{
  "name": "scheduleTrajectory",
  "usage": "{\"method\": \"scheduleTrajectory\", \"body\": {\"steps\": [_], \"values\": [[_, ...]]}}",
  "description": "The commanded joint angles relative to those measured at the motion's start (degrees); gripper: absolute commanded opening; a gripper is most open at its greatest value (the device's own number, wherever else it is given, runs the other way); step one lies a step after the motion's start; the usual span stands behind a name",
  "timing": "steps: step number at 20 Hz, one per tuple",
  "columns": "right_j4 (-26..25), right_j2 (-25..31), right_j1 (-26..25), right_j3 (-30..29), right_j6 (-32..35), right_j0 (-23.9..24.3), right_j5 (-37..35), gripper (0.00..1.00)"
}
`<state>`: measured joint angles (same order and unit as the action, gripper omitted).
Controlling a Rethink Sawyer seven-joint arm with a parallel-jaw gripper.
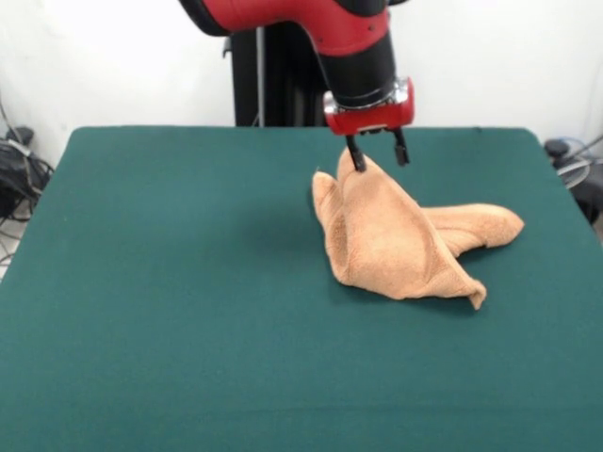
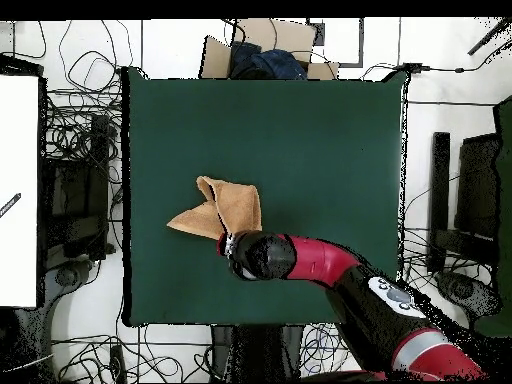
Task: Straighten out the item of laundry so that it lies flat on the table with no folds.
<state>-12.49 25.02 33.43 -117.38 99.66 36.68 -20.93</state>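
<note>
Towel (image 1: 405, 240): we saw it bunched and folded on the worktop (image 1: 170, 282), its peak raised.
Pincer (image 1: 377, 153): spread, one finger at that peak, not clamping.

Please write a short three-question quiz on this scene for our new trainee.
1. True or false: the towel lies flat on the table with no folds.
2. In the front view, where is the gripper? A. Far from the towel. B. At the towel's raised peak. C. Resting on bare table.
3. Fill in: the table's cover is dark ____.

Key: 1. False, it is bunched and folded over itself. 2. B, the fingers are apart, with one finger at the peak. 3. Green.
</note>
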Motion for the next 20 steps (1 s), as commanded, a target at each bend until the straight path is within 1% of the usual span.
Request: {"method": "scheduleTrajectory", "body": {"steps": [1,12,16,20], "values": [[-2.62,1.91,-1.57,4.92,0.46,-1.51,-0.89,1.0],[-2.85,2.07,-2.56,5.06,0.9,-1.3,0.39,1.0],[-4.87,0.06,-3.39,6.84,1.05,-3.1,2.46,1.0],[-5.69,-0.56,-3.4,6.56,2.18,-3.68,4.07,1.0]]}}
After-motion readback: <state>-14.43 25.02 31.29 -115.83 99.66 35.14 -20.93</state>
